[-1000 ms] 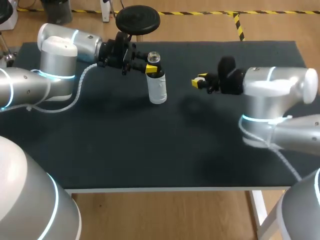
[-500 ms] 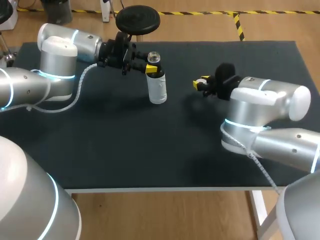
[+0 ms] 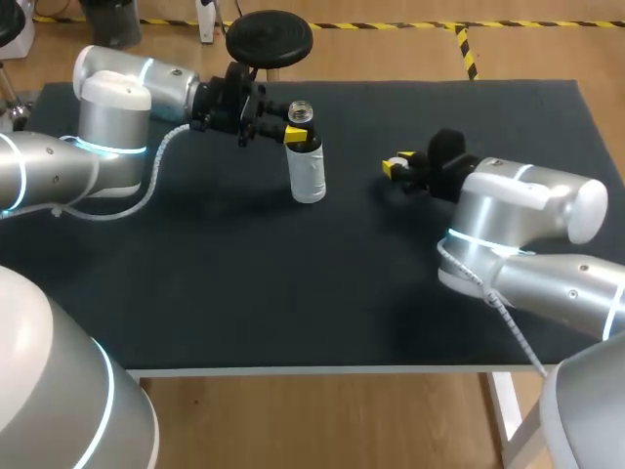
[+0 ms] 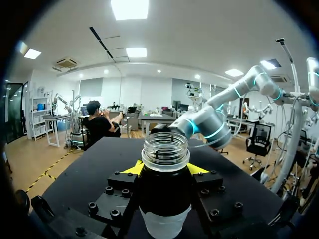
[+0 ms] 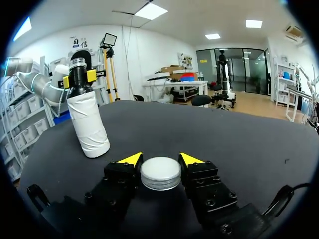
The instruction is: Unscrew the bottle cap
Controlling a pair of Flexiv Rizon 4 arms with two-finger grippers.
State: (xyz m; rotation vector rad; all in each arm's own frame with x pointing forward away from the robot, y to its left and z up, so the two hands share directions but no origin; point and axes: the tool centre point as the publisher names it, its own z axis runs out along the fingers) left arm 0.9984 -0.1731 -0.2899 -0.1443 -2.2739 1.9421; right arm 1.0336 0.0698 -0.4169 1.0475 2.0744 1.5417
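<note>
Bottle: the bottle (image 3: 308, 171) stands upright on the dark surface (image 3: 244, 283), towards its middle; a white wrap covers its lower body.
Bottle mouth: the threaded neck is bare and open at the top, as the left wrist view shows.
Left pincer: the left pincer (image 3: 296, 135) comes in from the left and is clamped on the bottle just under the neck, one yellow tip on each side.
Cap: the white, round cap (image 5: 160, 173) is off the bottle and lies flat between the right arm's fingers, which touch it from two sides.
Right pincer: the right pincer (image 3: 396, 163) is closed on the cap, low over the surface and well apart from the bottle, to its right.
Relation: seen from the right wrist, the bottle stands ahead of the cap and off to one side, with the left pincer's yellow tips showing at its neck.
</note>
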